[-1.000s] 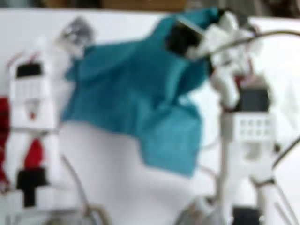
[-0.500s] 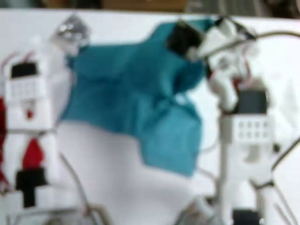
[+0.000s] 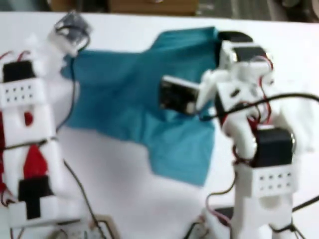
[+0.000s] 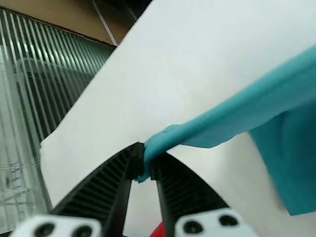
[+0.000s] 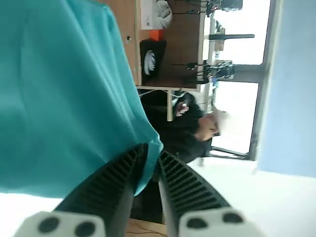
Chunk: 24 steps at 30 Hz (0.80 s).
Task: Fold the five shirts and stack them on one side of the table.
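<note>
high: overhead, facing down on table [image 3: 124, 199] | wrists: close-up | shared: shirt [image 3: 124, 99]

We lose most of the red cloth [image 3: 34, 162] behind the left arm [image 3: 25, 94]. The right arm [image 3: 269, 184] hides part of the teal shirt [image 3: 124, 99] from us.

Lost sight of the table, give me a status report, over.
Left hand shut on teal shirt corner. Right hand shut on another edge. Shirt spread across table. Red cloth under left arm.
</note>
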Motion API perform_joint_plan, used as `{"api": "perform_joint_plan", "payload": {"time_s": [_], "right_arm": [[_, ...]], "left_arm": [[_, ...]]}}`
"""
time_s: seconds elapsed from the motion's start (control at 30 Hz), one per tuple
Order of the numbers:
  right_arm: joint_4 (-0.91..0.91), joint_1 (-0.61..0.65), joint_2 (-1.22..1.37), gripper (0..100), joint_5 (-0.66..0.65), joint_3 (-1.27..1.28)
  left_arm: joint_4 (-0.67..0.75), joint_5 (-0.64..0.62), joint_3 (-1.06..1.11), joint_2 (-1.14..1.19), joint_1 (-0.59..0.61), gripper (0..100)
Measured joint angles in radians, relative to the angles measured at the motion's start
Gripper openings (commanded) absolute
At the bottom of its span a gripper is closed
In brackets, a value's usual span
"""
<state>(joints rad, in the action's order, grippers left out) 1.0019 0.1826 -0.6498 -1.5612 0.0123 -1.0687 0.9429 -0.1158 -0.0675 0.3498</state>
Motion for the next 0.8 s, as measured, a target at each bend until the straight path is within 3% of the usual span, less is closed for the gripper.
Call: {"api": "perform_joint_plan", "payload": {"time_s": [0.13, 0.37, 0.6, 0.8], "right_arm": [[0.000, 0.000, -0.008, 2.0, -0.078, 0.000], [-0.086, -0.009, -0.008, 2.0, -0.080, 0.000], [-0.101, -0.009, -0.009, 2.0, 0.114, 0.081], [-0.213, -0.051, -0.008, 2.0, 0.416, 0.235]], "left_arm": [[-0.003, 0.000, -0.044, 0.000, 0.000, 2], [-0.005, 0.000, -0.057, 0.000, 0.000, 2], [-0.005, -0.021, -0.057, 0.000, 0.000, 2], [-0.005, -0.034, -0.023, 0.000, 0.000, 2]]}}
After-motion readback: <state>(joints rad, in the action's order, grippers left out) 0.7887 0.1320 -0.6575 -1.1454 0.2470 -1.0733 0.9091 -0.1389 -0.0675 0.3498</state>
